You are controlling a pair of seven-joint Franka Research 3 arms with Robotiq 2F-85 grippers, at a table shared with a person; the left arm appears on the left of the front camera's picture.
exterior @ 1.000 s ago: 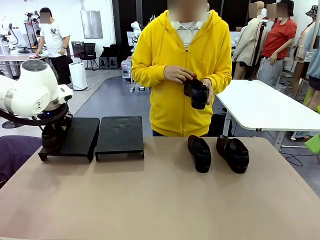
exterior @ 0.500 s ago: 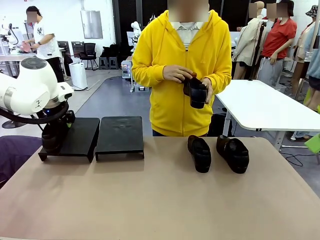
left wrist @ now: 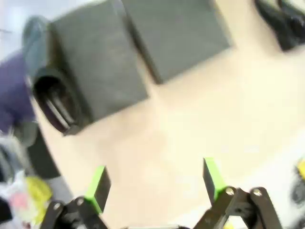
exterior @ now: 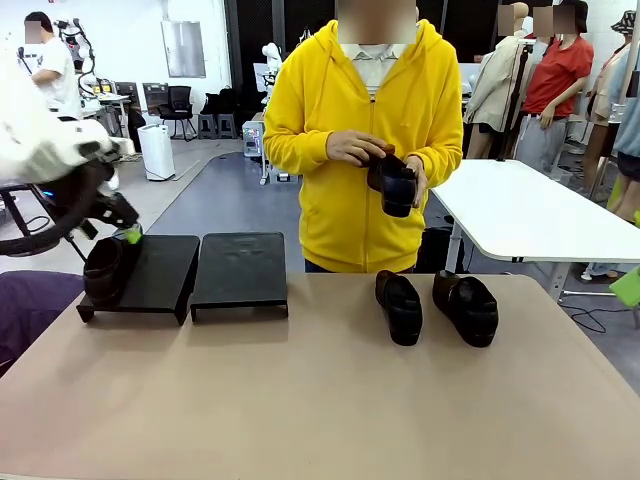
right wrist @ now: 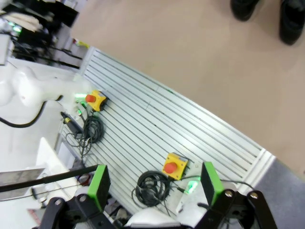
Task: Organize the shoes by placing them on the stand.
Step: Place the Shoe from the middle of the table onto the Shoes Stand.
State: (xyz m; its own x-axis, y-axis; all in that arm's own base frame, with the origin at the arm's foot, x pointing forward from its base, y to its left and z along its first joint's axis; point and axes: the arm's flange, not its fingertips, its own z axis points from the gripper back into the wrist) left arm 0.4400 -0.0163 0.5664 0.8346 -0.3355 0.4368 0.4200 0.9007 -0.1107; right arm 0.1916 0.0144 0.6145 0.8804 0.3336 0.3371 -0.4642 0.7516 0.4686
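— Shoes first: where do we find the four black glossy leather slip-on shoes?

— We see one [exterior: 103, 270] lying on the left edge of the left flat black stand [exterior: 160, 268], at the far left of the beige table [exterior: 300, 400]. The right flat black stand [exterior: 240, 268] sits just beside it. Two more shoes [exterior: 400, 307] [exterior: 467, 308] rest side by side on the table, right of the middle. The fourth shoe [exterior: 392, 185] is off the table, at the far side. A person in a yellow hooded sweatshirt [exterior: 330, 120] holds it, with one hand [exterior: 355, 148] on top and the other hand [exterior: 418, 185] against its side.

— And how do our grippers stand?

— Our left gripper [left wrist: 155, 183] hangs above the shoe on the stand, its green pads [left wrist: 97, 188] spread wide with nothing between them. Our right gripper [right wrist: 154, 183] is also spread wide and carries nothing. It sits over the ribbed metal base [right wrist: 190, 124] at the table's near edge, where we see two yellow boxes with red buttons [right wrist: 174, 166] [right wrist: 94, 99].
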